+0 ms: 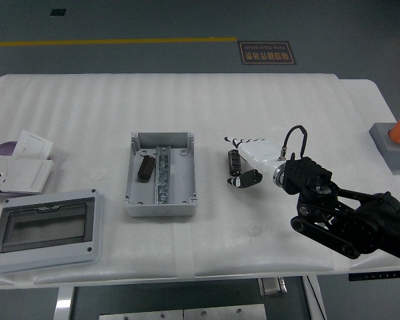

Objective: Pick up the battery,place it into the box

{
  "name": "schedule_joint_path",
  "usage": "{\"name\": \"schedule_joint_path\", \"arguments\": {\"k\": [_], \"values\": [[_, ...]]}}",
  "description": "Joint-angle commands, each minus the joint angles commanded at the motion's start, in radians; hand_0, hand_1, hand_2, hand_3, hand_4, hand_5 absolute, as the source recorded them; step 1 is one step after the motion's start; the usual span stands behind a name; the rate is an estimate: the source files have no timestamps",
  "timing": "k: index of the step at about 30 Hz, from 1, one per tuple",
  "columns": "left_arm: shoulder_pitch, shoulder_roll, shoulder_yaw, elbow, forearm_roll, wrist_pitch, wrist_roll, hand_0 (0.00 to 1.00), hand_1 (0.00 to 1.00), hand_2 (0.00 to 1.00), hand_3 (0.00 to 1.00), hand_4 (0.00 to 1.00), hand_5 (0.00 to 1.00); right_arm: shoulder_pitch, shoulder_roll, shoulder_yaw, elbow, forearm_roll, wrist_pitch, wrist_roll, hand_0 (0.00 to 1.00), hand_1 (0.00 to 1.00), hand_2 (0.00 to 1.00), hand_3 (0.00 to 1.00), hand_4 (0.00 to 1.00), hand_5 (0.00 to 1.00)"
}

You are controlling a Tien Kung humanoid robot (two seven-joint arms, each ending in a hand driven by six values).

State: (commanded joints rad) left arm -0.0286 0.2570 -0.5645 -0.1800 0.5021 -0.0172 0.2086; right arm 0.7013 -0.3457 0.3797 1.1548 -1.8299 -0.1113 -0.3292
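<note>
In the head view, one battery [145, 167] already lies inside the grey box [161, 201], in its left part, at the frame centre-left. A second battery [233, 162] lies on the table [267, 107], right of the box. The right hand [250, 160] is just beside it, fingers loosely open, thumb under, holding nothing. This one is still to be picked, I judge.

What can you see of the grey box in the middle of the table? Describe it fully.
The grey box is an open, lidless rectangular enclosure, apparently plastic, lying flat near the table's middle with its long sides running away from the camera. A metal rail runs lengthwise down its centre. One dark cylindrical battery lies in the left compartment, near the far end. Nothing else touches it; the right hand is off to its right, apart from it.
</note>
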Motion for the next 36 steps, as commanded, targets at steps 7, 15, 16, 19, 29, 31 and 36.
{"name": "schedule_joint_path", "arguments": {"k": [7, 15, 16, 19, 29, 31, 36], "values": [[-0.002, -0.001, 0.004, 0.0, -0.003, 0.001, -0.006, 0.574, 0.617, 0.5, 0.524, 0.669, 0.156, 0.007, -0.002, -0.013, -0.024, 0.005, -0.015, 0.003, 0.863, 0.86, 0.858, 0.998, 0.861, 0.363], [-0.002, -0.001, 0.006, 0.0, -0.005, 0.002, -0.009, 0.575, 0.617, 0.5, 0.526, 0.666, 0.158, 0.006, 0.003, -0.035, -0.045, 0.028, -0.048, 0.02, 0.773, 0.694, 0.662, 0.752, 0.737, 0.291], [-0.002, -0.001, 0.006, 0.0, -0.005, 0.002, -0.009, 0.575, 0.617, 0.5, 0.526, 0.666, 0.158, 0.006, 0.003, -0.038, -0.046, 0.032, -0.054, 0.023, 0.773, 0.694, 0.662, 0.752, 0.737, 0.291], [-0.001, -0.001, 0.008, 0.0, -0.006, 0.002, -0.01, 0.575, 0.617, 0.5, 0.526, 0.666, 0.158, 0.005, 0.004, -0.044, -0.047, 0.043, -0.068, 0.031, 0.773, 0.694, 0.662, 0.752, 0.737, 0.291], [-0.004, 0.0, 0.002, 0.0, 0.001, 0.004, -0.011, 0.575, 0.62, 0.502, 0.528, 0.665, 0.164, -0.001, 0.0, -0.052, -0.039, 0.046, -0.112, 0.05, 0.71, 0.635, 0.557, 0.667, 0.595, 0.243], [-0.004, 0.0, 0.001, 0.0, 0.001, 0.005, -0.011, 0.575, 0.62, 0.502, 0.528, 0.665, 0.164, -0.002, -0.002, -0.048, -0.033, 0.044, -0.122, 0.053, 0.71, 0.635, 0.557, 0.667, 0.595, 0.243], [-0.004, -0.001, 0.002, 0.0, 0.001, 0.005, -0.012, 0.574, 0.619, 0.503, 0.528, 0.667, 0.168, -0.01, -0.016, -0.02, 0.03, 0.033, -0.142, 0.054, 0.699, 0.622, 0.548, 0.666, 0.58, 0.246]]}}
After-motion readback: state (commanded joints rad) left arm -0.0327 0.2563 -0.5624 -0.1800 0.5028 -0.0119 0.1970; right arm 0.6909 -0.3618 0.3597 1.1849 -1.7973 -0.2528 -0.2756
